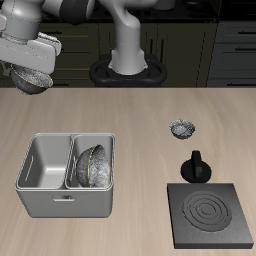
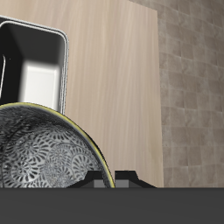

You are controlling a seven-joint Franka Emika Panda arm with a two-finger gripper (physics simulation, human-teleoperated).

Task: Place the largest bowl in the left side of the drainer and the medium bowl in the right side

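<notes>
My gripper (image 1: 32, 62) is shut on the medium bowl (image 1: 30, 78), a shiny grey speckled bowl, and holds it high in the air, farther back than the drainer (image 1: 40, 195). The largest bowl (image 1: 92, 166) lies tilted in the drainer's right compartment. The other compartment (image 1: 45, 165) is empty. In the wrist view the held bowl (image 2: 48, 157) fills much of the frame close to the camera, and the drainer's empty compartment (image 2: 35, 74) lies beyond it.
The smallest bowl (image 1: 182, 127) stands on the table away from the drainer. A black knobbed object (image 1: 195, 167) stands nearer the front, beside a flat black square plate with rings (image 1: 210, 215). The robot's base (image 1: 128, 65) is at the back.
</notes>
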